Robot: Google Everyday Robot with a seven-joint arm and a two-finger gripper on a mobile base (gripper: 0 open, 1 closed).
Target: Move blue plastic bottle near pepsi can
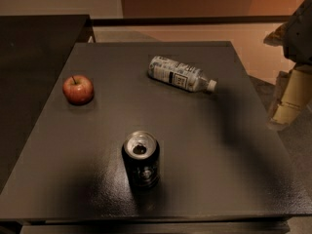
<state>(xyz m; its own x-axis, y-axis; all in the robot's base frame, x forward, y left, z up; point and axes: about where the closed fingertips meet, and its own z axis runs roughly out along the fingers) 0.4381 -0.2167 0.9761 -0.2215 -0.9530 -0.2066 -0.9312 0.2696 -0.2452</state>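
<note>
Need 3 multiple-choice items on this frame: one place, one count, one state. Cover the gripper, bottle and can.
1. Relative to the table, where is the gripper?
A) above its middle
B) past its left edge in the view
C) past its right edge in the view

2. How many things are on the table?
A) three
B) two
C) five

3. How is the bottle posed?
A) upright
B) lying on its side
C) held in the air

Answers:
1 C: the gripper hangs beyond the right edge, away from everything.
2 A: apple, bottle and can.
3 B: it lies flat, cap pointing right, while the can stands upright.
</note>
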